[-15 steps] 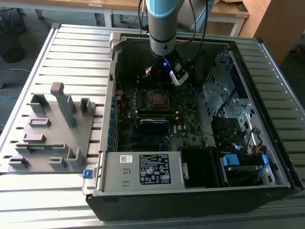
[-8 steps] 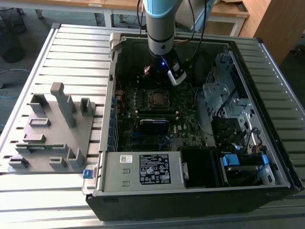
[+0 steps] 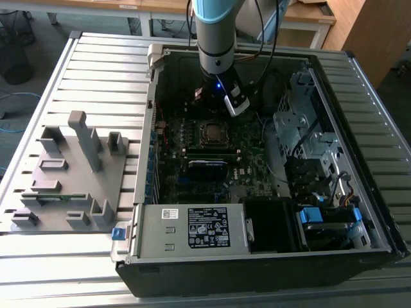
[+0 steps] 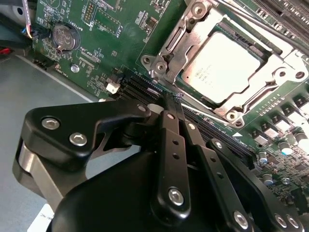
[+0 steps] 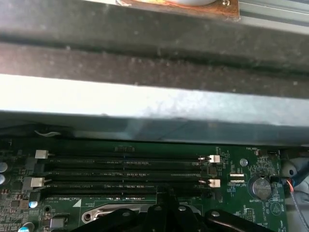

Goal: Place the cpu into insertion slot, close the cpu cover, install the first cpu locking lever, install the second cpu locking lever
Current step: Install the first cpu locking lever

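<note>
The cpu (image 4: 222,65), a dull silver square, lies flat in the insertion slot (image 3: 212,131) on the green motherboard. The cpu cover (image 4: 186,29), a silver frame with a square window, is down around it. One thin wire locking lever (image 4: 207,116) runs along the socket's near side and another (image 4: 256,20) along its far side. My gripper (image 4: 173,99) is shut, with its black fingers (image 4: 171,145) pressed together and nothing visible between them. The tips sit at the hooked end of the near lever, by the socket's corner. In the exterior view, the arm (image 3: 215,45) stands just behind the socket.
Long black memory slots (image 5: 125,166) lie between the socket and the case wall (image 5: 145,101). A coin battery (image 4: 65,36) sits nearby. The power supply (image 3: 192,228) and drive cage (image 3: 302,128) bound the board. A grey fixture tray (image 3: 64,179) stands outside the case on the exterior view's left.
</note>
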Controlling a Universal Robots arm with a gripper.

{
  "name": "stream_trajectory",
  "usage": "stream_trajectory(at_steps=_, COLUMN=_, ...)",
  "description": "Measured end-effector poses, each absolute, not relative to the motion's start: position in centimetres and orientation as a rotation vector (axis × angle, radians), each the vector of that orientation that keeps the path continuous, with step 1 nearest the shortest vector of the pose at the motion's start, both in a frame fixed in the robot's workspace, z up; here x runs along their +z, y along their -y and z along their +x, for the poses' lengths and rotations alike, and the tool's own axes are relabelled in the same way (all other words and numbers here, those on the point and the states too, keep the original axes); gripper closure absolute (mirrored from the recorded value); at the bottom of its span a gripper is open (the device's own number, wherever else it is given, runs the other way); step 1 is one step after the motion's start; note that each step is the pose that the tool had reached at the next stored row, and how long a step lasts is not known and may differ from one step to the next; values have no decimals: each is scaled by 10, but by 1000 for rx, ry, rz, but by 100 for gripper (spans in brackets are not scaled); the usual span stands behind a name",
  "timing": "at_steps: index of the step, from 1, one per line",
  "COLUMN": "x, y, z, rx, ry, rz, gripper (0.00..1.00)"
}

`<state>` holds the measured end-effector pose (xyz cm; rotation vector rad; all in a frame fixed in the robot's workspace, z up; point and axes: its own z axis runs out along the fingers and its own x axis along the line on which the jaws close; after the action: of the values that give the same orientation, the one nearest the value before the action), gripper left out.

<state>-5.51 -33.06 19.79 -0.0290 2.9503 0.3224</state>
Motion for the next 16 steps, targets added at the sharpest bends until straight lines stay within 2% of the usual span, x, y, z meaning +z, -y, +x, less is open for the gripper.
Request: stream_trajectory(at_steps=16, x=201, y=331, z=-55, rx=322, ry=-2950, rz=-27, gripper=90)
